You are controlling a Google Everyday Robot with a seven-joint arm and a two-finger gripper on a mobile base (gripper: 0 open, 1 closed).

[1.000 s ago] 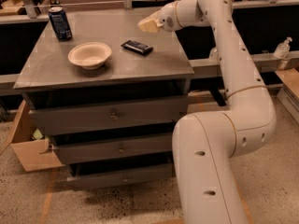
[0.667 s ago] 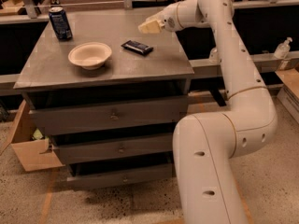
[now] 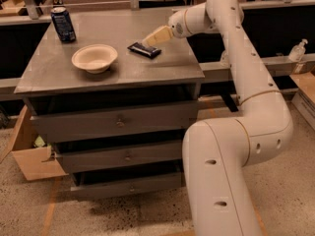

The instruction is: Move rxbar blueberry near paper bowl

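The rxbar blueberry (image 3: 144, 49) is a small flat dark bar lying on the grey cabinet top (image 3: 108, 73), right of centre. The paper bowl (image 3: 94, 58) is a shallow cream bowl to the bar's left, with a gap between them. My gripper (image 3: 147, 42) has cream fingers that reach in from the right and hang just above the bar's right end, tips pointing down-left. It holds nothing that I can see.
An upright blue drink can (image 3: 63, 24) stands at the back left of the top. The cabinet has drawers (image 3: 118, 123) below. A cardboard box (image 3: 29, 154) sits on the floor at left. A sanitizer bottle (image 3: 298, 51) stands on a ledge at right.
The gripper has moved slightly, from just behind the bar to just over it. Bar, bowl and can have not moved.
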